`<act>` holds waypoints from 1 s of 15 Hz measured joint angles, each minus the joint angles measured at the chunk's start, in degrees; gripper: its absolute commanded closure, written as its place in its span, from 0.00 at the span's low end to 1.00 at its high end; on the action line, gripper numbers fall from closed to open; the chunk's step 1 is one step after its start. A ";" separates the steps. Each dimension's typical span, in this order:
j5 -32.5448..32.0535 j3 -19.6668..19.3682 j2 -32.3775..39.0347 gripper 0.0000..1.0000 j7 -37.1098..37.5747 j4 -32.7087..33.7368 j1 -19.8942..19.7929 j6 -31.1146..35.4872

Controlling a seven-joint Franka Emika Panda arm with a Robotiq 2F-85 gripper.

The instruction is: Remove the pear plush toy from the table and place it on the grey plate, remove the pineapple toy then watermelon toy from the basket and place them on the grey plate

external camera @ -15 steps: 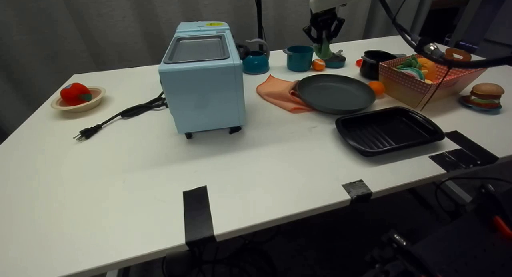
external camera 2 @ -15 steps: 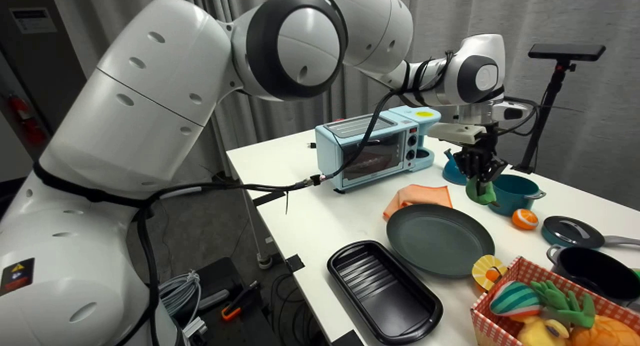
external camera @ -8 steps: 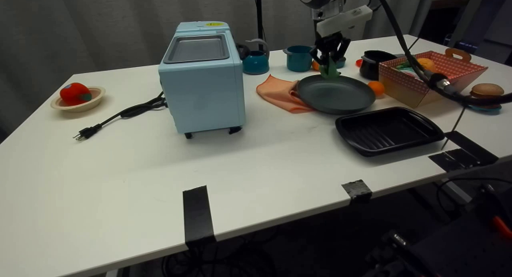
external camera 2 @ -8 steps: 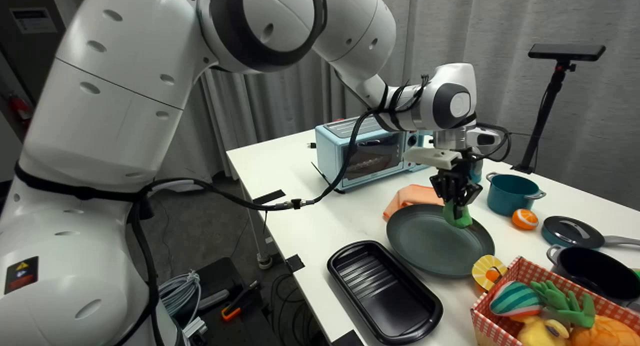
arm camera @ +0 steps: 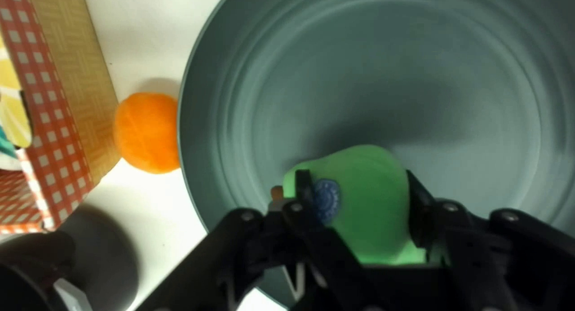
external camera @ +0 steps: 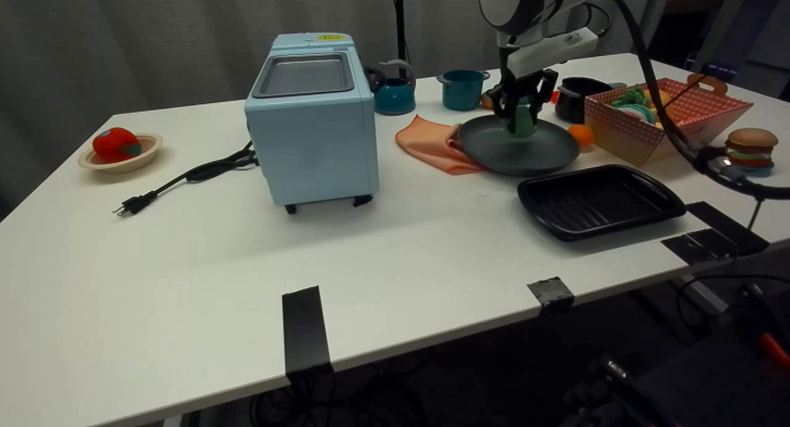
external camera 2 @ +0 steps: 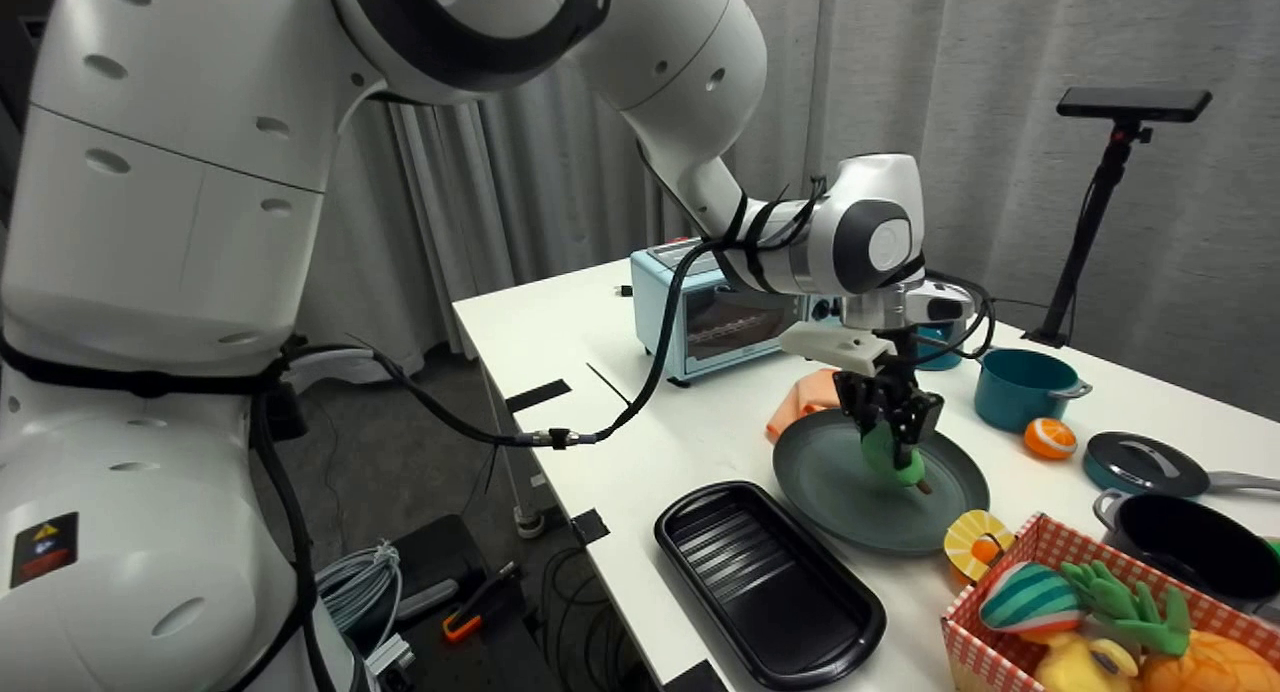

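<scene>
The green pear toy (arm camera: 373, 212) is between the fingers of my gripper (arm camera: 357, 180), which is opening. In both exterior views the gripper (external camera: 524, 103) (external camera 2: 892, 417) and the pear (external camera: 523, 123) (external camera 2: 888, 456) are over the grey plate (external camera: 494, 155) (external camera 2: 850, 512). The pear is low over the plate; I cannot tell whether it touches. The pineapple toy (external camera 2: 1210, 662), orange with green leaves, lies in the red-checked basket (external camera 2: 970, 642). The striped watermelon toy (external camera 2: 1030, 599) lies in the same basket, at the plate side.
An orange ball (arm camera: 148, 132) sits between plate and basket. A black baking tray (external camera 2: 770, 592) stands in front of the plate. Behind are a teal pot (external camera 2: 1028, 387), an orange slice toy (external camera 2: 1050, 438) and a black pot (external camera 2: 1190, 542). A blue oven (external camera: 311, 143) and orange cloth (external camera: 432, 140) are nearby.
My gripper has carried the pear from beside the teal pot to over the grey plate, and it is lower now. The basket's toys have not moved.
</scene>
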 measured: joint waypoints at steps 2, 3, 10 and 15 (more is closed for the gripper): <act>-0.04 -0.65 -1.69 0.04 0.00 -1.34 -0.06 0.01; -0.09 -1.09 -2.49 0.01 0.00 -1.78 -0.09 -0.02; -2.65 -4.60 -5.86 0.00 -0.01 -1.73 -2.02 -0.68; -2.66 -5.87 -4.92 0.00 0.07 1.44 -5.08 -3.68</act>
